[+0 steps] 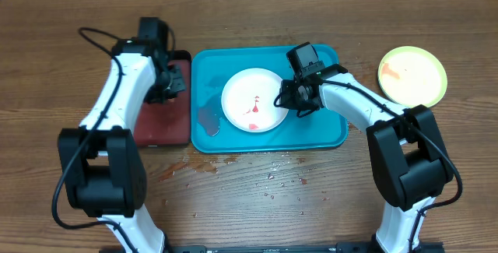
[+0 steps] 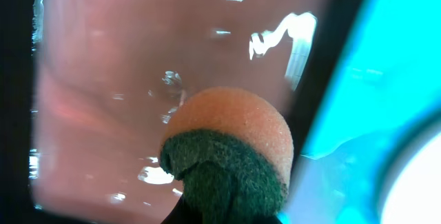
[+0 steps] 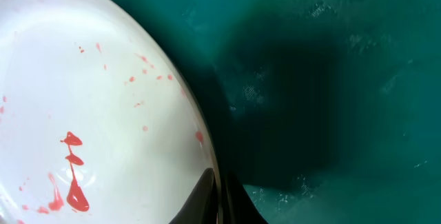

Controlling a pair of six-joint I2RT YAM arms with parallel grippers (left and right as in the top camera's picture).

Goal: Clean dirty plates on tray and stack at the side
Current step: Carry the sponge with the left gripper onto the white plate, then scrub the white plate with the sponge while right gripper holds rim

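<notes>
1. At the right rim of the white plate [image 1: 250, 97], the right gripper [image 1: 288, 101] is pinched tight on that edge.
2. That plate sits near the middle of the turquoise tray [image 1: 327, 128], with red sauce [image 3: 72, 182] in streaks and specks on its face.
3. Left gripper [image 1: 173, 82] is clamped on a sponge [image 2: 231, 148], orange with a dark green scouring side, over the black tray [image 1: 167, 124] of reddish liquid, just left of the turquoise tray.
4. A lime green plate [image 1: 412, 75], faintly smeared red, lies on the table [image 1: 311, 206] to the right, apart from the tray.
</notes>
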